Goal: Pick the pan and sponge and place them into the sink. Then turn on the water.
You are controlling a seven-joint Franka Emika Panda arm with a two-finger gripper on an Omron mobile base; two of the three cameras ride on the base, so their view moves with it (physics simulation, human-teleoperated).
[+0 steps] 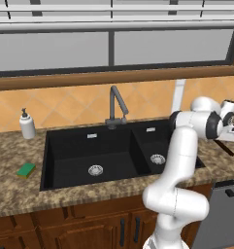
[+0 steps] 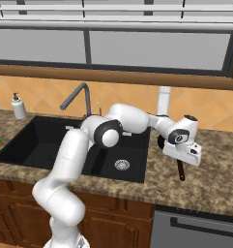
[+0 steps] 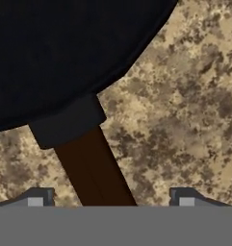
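Two basins make up the black sink, set into a speckled brown stone counter: the wide one lies toward nine o'clock in the left base view and the narrow one toward three o'clock, each with a round silver drain. Neither basin holds anything. A dark grey faucet rises from the back rim at about twelve o'clock of the sink, with no stream showing under it. The white arm bends across the sink toward the counter on the right. The pan sits on that counter past the narrow basin; in the hand view its round black body fills the area from nine to twelve o'clock, and its brown handle runs down toward six o'clock. In the right base view the handle sticks out from under the hand toward six o'clock. The gripper hangs just above the handle with its jaws spread wide, one fingertip on each side of the handle and neither touching it. A white soap bottle stands at the sink's back left corner. The green sponge lies on the counter just beside the wide basin, at about eight o'clock of the left base view.
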